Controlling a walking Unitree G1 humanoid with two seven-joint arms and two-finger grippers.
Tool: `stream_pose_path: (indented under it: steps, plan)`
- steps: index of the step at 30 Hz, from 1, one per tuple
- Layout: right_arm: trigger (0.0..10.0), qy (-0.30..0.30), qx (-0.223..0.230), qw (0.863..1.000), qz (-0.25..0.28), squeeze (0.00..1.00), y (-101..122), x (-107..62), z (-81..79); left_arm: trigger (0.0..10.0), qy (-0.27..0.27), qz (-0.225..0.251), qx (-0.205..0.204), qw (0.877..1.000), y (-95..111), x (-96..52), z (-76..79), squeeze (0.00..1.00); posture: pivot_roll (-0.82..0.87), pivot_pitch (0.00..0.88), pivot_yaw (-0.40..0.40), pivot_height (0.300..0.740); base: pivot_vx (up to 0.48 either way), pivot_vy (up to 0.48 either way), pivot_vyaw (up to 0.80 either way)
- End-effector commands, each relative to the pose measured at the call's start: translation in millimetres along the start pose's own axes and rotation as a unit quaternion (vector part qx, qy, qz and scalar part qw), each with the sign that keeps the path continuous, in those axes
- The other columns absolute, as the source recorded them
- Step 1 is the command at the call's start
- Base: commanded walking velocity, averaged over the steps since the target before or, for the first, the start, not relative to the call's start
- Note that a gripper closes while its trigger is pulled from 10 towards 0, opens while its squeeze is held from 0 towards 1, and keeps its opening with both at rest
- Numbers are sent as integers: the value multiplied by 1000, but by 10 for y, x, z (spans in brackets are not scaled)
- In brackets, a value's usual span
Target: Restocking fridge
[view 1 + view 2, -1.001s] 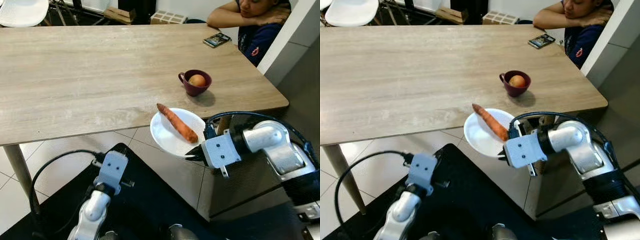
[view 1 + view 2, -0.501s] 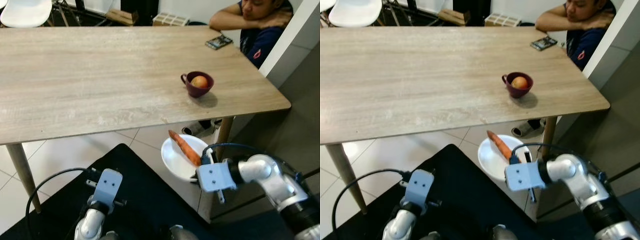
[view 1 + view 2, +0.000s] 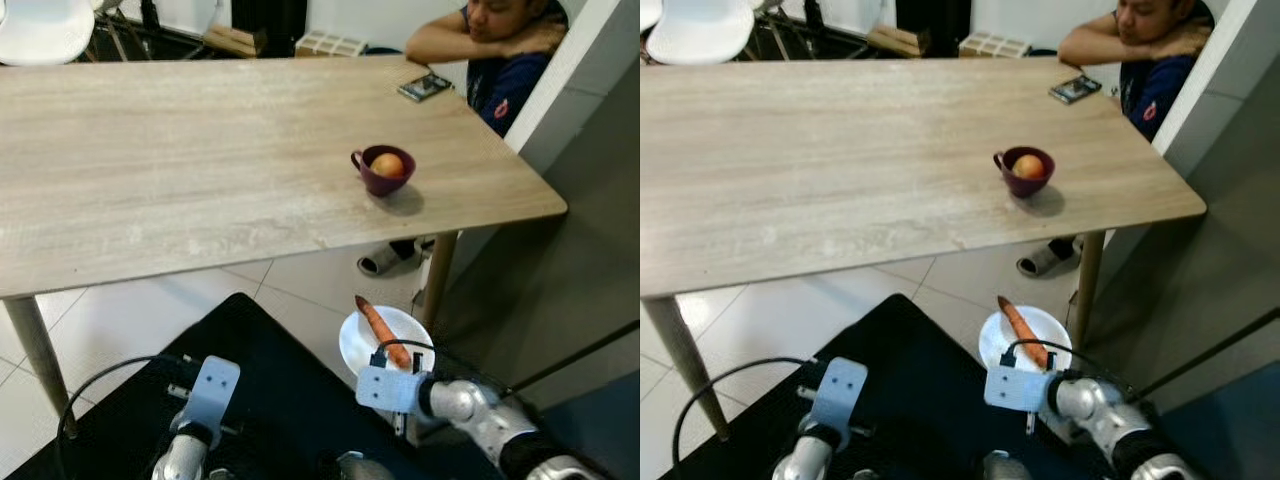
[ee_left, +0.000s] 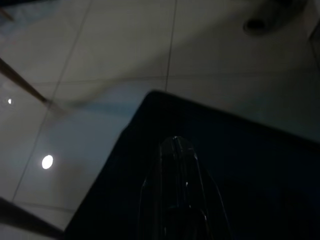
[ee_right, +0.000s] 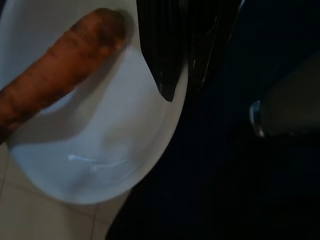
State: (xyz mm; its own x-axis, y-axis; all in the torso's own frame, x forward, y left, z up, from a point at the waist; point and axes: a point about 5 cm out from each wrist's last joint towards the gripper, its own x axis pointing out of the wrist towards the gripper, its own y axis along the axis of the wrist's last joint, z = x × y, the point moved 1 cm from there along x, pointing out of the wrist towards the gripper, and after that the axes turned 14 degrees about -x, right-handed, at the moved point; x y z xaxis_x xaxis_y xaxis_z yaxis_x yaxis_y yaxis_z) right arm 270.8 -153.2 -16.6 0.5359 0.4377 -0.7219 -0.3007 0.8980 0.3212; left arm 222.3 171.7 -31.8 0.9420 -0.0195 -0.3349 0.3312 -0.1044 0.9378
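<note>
Head views: the right hand (image 3: 392,378) grips the near rim of one round white plate (image 3: 362,345) carrying one orange carrot (image 3: 381,333), held low over the floor at 5 o'clock, well clear of the wooden bench (image 3: 200,160). One maroon cup (image 3: 379,174) holding one round orange item stands on the bench.

Left wrist: left hand (image 4: 175,150) hangs idle, closed.

Right wrist: fingers (image 5: 162,60) clamp the plate's edge.

Carrying step, I judge; next, turn toward the fridge, plate level.
</note>
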Motion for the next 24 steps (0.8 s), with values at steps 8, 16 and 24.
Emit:
stream_pose_path:
  steps: [8,16,24]
  plan:
    - [0,17,14,999,-46,0,15,133,-421,10000,30,-33,-4,999,-207,-65,-18,0,-74,84,-63,740,0,0,0]
    - [10000,4,94,994,-63,0,22,149,-601,10000,48,-51,-37,997,-289,-91,-14,0,-63,85,-87,740,0,0,0]
    - [10000,-11,127,989,-75,0,24,158,-651,10000,39,-67,-46,996,-369,-130,22,0,-73,93,-93,740,0,0,0]
